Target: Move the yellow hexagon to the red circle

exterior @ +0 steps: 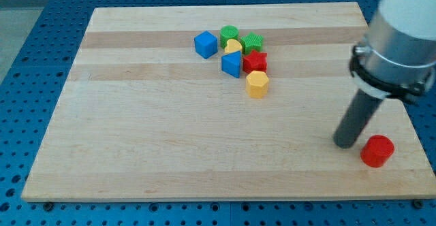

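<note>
Our rod tip beside the red circle, yellow hexagon far off in the cluster.

Our tip (345, 144) rests on the pale wooden board (136, 131) at the frame's lower right, just left of the red circular block (377, 150); we have no jaws and hold nothing. The yellow hexagonal block (257, 84) sits upper centre, below the red star block (255, 62), near the blue cube (206, 44), blue wedge-like block (231, 65), yellow heart block (234, 46) and two green blocks (229, 34) (252, 41).

Board (204, 144): pale wood, smooth, visible grain in lengthwise strips. Blocks, e.g. yellow hexagon (257, 84) and red circle (377, 150): matt, plastic-looking, solid colour. Rod above my tip (345, 145): dark, matt. Surrounding table surface (27, 62): blue, studded texture.
</note>
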